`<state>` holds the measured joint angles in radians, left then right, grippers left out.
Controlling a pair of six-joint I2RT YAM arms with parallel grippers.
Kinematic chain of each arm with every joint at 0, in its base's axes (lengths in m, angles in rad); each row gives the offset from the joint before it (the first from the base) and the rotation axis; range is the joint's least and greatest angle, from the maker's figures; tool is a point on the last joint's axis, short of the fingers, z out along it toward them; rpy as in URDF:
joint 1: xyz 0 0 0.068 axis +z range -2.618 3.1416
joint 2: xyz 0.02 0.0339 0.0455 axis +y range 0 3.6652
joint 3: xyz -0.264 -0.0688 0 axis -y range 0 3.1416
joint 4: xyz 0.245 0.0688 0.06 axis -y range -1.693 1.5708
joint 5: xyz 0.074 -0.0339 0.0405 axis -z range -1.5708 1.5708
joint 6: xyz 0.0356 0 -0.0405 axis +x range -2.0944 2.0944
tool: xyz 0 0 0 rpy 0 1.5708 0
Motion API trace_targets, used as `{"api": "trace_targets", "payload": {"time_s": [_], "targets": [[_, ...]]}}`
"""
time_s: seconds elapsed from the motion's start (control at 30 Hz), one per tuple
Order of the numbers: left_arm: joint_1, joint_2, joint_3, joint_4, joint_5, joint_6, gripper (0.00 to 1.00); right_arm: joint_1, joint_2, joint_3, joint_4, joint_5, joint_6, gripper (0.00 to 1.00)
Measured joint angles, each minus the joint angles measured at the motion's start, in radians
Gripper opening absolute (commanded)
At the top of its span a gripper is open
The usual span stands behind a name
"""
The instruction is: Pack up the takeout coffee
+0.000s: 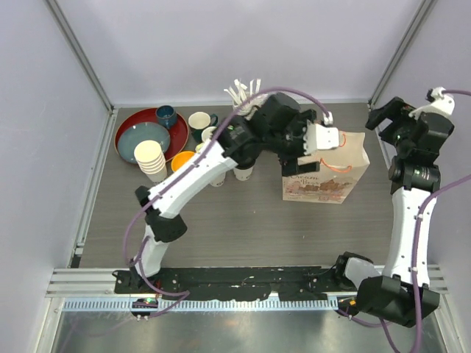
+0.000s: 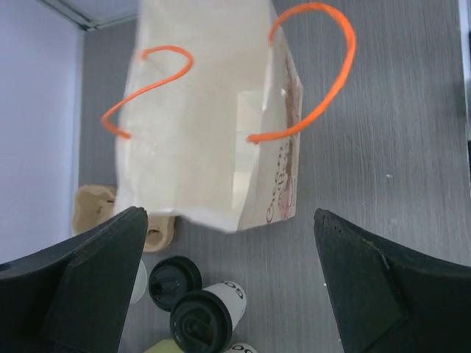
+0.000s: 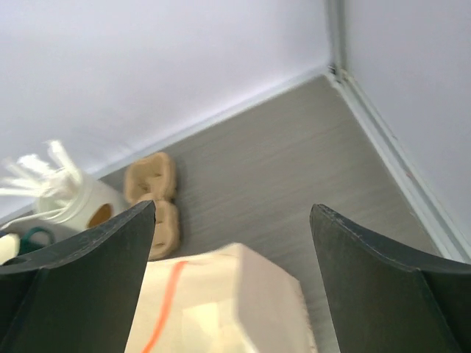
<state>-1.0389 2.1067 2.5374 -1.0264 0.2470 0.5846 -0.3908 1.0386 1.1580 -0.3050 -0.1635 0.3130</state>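
Note:
Two white paper cups with black lids stand side by side in the left wrist view, one (image 2: 174,282) behind the other (image 2: 202,318). In the top view a cup (image 1: 243,173) shows just under the left arm. A cream paper bag (image 1: 327,175) with orange handles and brown print stands to their right. It also shows in the left wrist view (image 2: 199,125) and in the right wrist view (image 3: 221,309). My left gripper (image 2: 228,220) is open and empty above the bag's top (image 1: 335,140). My right gripper (image 3: 232,209) is open and empty, held high at the back right (image 1: 384,118).
A cardboard cup carrier (image 3: 154,198) lies by the bag's back left corner, also in the left wrist view (image 2: 92,209). A jar of white utensils (image 1: 246,95), a red tray (image 1: 132,121) with plate and dark blue mug, stacked plain cups (image 1: 151,158), an orange bowl (image 1: 182,158) and a cream mug (image 1: 200,121) crowd the back left.

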Motion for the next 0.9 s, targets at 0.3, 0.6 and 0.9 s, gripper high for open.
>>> {"api": "trace_targets", "payload": {"time_s": [0.3, 0.6, 0.9], "targets": [[0.315, -0.356, -0.228, 0.006, 0.008, -0.27, 1.0, 0.529, 0.122, 0.337, -0.057, 0.213, -0.103, 0.68], [0.722, -0.636, -0.638, 0.033, 0.027, -0.401, 1.0, 0.943, 0.6, 0.687, -0.211, 0.494, -0.179, 0.46], [1.021, -0.811, -0.903, 0.036, 0.084, -0.404, 1.0, 0.965, 0.908, 0.811, -0.341, 0.542, -0.183, 0.35]]}}
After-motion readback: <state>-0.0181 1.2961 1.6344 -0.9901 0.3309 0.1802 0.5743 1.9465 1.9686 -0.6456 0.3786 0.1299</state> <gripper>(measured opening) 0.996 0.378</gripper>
